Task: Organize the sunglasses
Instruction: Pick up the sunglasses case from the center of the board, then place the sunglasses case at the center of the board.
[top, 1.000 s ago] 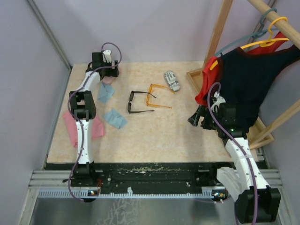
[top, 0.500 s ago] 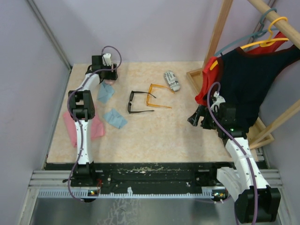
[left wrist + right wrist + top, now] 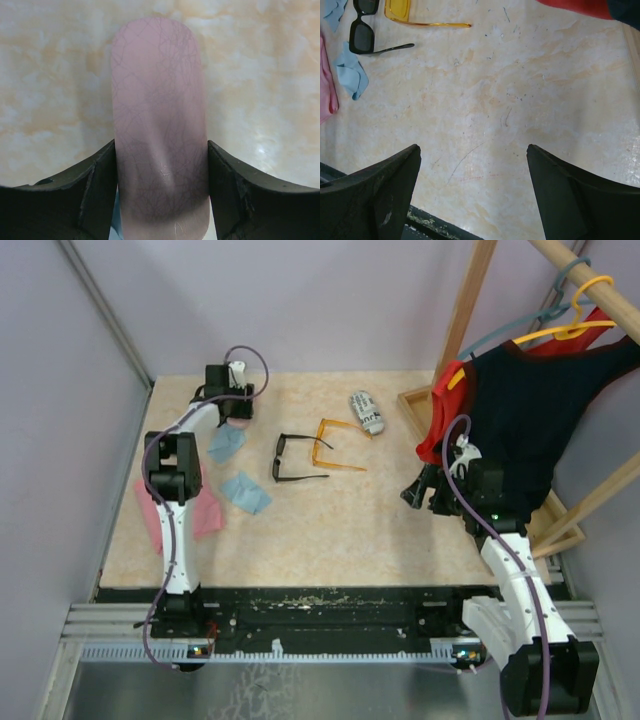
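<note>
left gripper (image 3: 161, 156) has narrowed from wide onto the pink case (image 3: 157, 85) at the table's far left; its fingers (image 3: 102, 180) now meet both long sides. right gripper (image 3: 474, 156) hangs wide and empty over the table (image 3: 520, 100). black sunglasses (image 3: 290, 460) and orange sunglasses (image 3: 338, 445) lie unmoved mid-table, side by side. judgement: case is fetched first; no pair stowed yet.

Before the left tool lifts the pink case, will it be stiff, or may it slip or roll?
Probably stiff: the pink case shows a firm, even outline between the fingers of the left tool. Its crackled, leather-like skin should give fair grip. The rounded long sides suggest it might twist or roll if held loosely.
</note>
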{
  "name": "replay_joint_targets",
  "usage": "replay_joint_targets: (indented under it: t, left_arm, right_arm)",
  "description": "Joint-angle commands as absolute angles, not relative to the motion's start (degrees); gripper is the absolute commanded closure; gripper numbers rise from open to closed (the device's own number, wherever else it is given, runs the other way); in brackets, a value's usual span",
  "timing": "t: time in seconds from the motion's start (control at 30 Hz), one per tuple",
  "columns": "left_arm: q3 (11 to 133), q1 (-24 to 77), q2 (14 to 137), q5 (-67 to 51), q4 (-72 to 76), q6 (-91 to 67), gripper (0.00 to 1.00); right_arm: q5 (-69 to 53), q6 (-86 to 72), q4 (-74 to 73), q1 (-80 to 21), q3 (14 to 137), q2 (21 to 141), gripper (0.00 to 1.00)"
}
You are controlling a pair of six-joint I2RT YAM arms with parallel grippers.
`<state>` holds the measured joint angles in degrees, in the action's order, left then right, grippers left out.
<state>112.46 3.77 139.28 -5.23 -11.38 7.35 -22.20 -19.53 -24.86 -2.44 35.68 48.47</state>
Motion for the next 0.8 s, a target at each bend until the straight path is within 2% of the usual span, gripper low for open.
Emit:
replay_joint_targets:
  t: [0.0, 0.13, 0.3, 0.6, 0.77]
  left_arm:
    - [105.96, 8.65, 128.91, 2.74, -3.16, 5.54, 0.52]
    - [99.57, 11.07, 121.55, 4.5, -0.37, 2.03, 0.57]
    - [88.91, 14.75, 109.55, -0.35, 1.6, -2.47, 0.63]
    - [66.58, 32.26, 87.57, 0.47, 1.61, -6.49, 0.62]
    - [55.67, 44.01, 80.02, 2.32, 0.0, -11.04, 0.62]
  right_arm:
    - [-20.54, -20.26, -20.66, -1.91, 38.34, 46.76, 0.13]
    - [-20.04, -21.86, -18.88, -1.93, 38.54, 45.83, 0.13]
    - [-19.28, -24.37, -16.12, -1.92, 36.67, 44.65, 0.13]
    - [-18.54, -26.26, -16.1, -1.91, 34.6, 41.78, 0.17]
    - [-18.66, -25.35, -17.32, -1.94, 32.54, 38.89, 0.17]
